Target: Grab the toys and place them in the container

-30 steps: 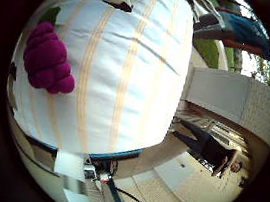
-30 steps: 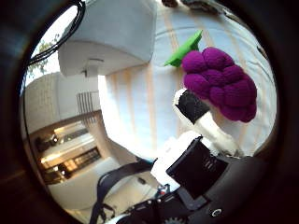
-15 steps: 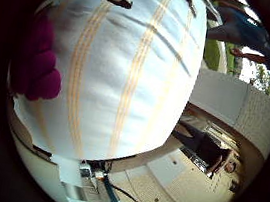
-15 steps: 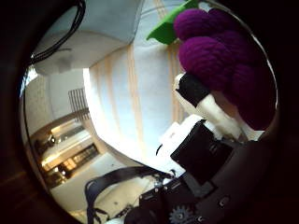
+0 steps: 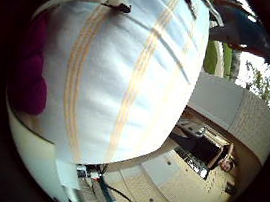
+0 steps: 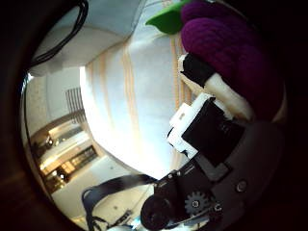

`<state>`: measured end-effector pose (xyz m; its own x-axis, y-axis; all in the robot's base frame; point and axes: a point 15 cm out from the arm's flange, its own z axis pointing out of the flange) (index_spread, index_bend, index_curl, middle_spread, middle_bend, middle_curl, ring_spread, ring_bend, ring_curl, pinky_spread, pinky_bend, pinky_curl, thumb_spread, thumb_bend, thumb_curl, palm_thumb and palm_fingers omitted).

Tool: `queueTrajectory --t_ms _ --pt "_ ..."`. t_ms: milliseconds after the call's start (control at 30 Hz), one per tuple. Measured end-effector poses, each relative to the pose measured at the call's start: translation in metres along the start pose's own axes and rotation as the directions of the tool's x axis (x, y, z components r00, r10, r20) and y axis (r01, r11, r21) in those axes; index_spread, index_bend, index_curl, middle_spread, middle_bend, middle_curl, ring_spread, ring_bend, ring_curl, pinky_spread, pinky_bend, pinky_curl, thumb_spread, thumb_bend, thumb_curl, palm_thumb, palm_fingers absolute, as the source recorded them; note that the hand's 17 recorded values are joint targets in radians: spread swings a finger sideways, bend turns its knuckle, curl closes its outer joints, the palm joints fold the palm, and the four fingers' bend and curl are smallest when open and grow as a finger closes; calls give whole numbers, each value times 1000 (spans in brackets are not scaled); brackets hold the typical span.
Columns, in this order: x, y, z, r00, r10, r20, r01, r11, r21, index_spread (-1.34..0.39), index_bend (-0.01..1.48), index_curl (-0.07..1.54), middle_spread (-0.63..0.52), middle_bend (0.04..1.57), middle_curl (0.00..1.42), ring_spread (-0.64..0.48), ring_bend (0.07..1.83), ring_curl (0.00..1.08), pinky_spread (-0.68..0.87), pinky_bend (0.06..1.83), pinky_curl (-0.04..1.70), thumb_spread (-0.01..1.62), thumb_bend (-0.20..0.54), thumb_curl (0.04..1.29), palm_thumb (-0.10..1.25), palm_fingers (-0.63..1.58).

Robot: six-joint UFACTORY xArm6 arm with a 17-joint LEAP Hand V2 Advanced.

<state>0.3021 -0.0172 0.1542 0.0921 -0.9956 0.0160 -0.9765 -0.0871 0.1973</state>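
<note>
A purple plush bunch of grapes (image 6: 229, 46) with a green leaf (image 6: 166, 16) lies on the white cloth with orange stripes (image 6: 144, 91). It fills a large part of the thumb side view, so it is close to the palm. My right hand (image 6: 217, 135) is just over it. One finger (image 6: 204, 79) with a black tip reaches out straight and lies against the grapes. The little finger side view shows the grapes (image 5: 29, 61) at the edge of the cloth-covered table (image 5: 129, 70). I see part of the grey container at the top left of the thumb side view.
A small dark object (image 5: 116, 6) lies near the far edge of the cloth. Beyond the table edge are a tiled floor (image 5: 180, 178) and a pale wall (image 5: 231, 99).
The hand has come closer to the grapes. They now fill more of the thumb side view and sit further toward the edge of the little finger side view. The grey container is still partly in view.
</note>
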Motion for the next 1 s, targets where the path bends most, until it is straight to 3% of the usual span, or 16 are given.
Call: queueTrajectory --t_ms 167,300,667,1000 --pt "14 -3 -39 999 38 -1 -38 995 89 -589 372 316 -225 961 889 -36 1249 690 306 1312 380 1072 10 531 996 1096" --pt "16 4 -72 999 42 9 -42 997 61 -691 496 380 -240 1009 954 -65 1300 729 259 1409 448 1068 -10 576 1001 1025" --pt "16 11 -217 999 30 10 -31 994 102 -882 691 623 -256 1151 1078 -102 1442 807 170 1559 603 1066 -16 665 968 836" --pt "-49 -30 -308 990 -84 115 57 974 219 -964 733 889 -252 1256 1116 -108 1547 831 135 1627 714 1086 -13 719 971 717"
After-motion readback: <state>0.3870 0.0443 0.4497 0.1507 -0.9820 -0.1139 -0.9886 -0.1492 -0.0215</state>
